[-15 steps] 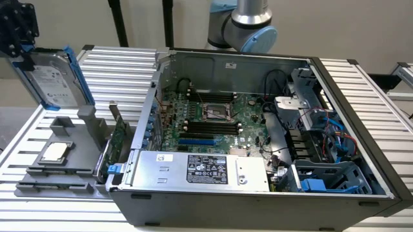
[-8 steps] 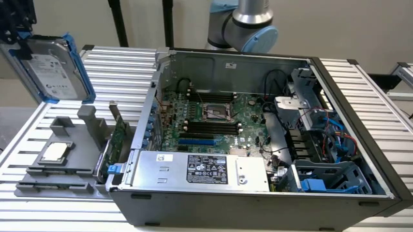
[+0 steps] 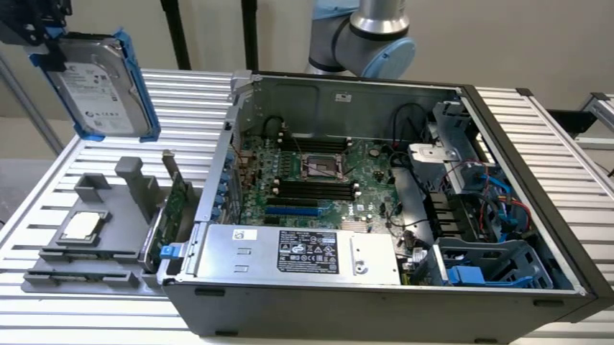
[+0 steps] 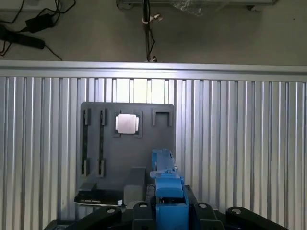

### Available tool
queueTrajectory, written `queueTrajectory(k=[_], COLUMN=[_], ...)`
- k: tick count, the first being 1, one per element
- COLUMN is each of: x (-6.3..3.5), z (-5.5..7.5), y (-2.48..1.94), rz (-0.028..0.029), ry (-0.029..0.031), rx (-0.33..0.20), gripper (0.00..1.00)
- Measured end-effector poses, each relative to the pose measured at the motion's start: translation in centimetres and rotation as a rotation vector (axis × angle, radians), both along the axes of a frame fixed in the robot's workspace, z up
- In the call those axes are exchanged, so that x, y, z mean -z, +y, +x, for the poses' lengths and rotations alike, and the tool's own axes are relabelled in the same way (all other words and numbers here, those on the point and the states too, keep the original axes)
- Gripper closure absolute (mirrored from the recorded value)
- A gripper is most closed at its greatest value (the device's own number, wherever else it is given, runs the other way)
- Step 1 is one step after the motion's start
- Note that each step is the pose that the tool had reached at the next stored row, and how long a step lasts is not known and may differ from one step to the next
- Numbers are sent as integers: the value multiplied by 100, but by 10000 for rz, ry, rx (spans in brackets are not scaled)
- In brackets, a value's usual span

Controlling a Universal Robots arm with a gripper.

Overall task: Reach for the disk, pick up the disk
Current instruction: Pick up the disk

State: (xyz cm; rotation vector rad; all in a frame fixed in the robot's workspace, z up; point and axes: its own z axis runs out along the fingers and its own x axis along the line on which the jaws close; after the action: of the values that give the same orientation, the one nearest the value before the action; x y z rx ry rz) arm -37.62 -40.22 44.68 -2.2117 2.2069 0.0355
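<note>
Presently, item: the disk (image 3: 101, 83), silver-grey with a white label and blue carrier rails.
Location: aloft, well above the grey fixture (image 3: 57, 277), clear of its posts and of the CPU chip (image 3: 82, 226) seated in it.
Holder: the pincer (image 3: 48, 43), clenched on the disk's upper end at the blue rail.
Hazards, judged: the hold sits at one end on plastic, with the whole weight hanging below. The disk could swing or slide out. A flexing rail might also unclip from the metal body. Either way it would drop onto the fixture and the chip.
Orientation: long axis near upright, lower end leaning slightly toward the exterior view's right. The label face is turned to the exterior camera, edge-on to the fixture.
</note>
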Motion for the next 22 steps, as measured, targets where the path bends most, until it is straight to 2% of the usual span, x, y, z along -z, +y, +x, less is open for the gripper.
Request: queueTrajectory(k=[12, 22], x=[-316, -380], z=[547, 991], y=[-100, -189], rz=[271, 471], ry=[-1, 9], rx=[1, 0], gripper=[67, 67])
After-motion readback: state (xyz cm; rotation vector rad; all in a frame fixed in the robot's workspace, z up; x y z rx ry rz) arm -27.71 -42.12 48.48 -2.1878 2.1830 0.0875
